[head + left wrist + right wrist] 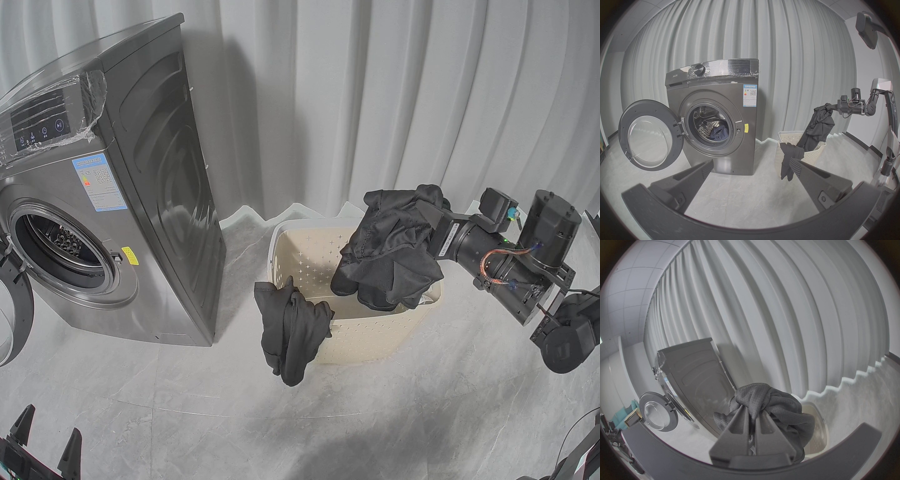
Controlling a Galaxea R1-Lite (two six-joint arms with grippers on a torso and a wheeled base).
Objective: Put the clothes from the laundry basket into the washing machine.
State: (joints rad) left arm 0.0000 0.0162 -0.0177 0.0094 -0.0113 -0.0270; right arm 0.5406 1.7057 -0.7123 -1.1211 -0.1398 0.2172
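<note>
**Black garment held over the basket**

The washing machine (162, 187) carries a blue label (100, 182) and a yellow sticker (130, 255) on its front, with print too small to read. Its door (647, 134) stands open. The right gripper (752, 410), its arm stretched level above the laundry basket (375, 337), pinches the black garment (387, 250) tight. A second dark garment (290, 328) drapes over the basket's near rim. The left gripper (750, 162) sits low, jaws wide apart and empty.

A white pleated curtain (375, 94) hung along the back edge of the pale grey marbled floor (219, 406), its hem bunched there. In a far corner of the floor stood something teal (619, 422), too small to identify.
</note>
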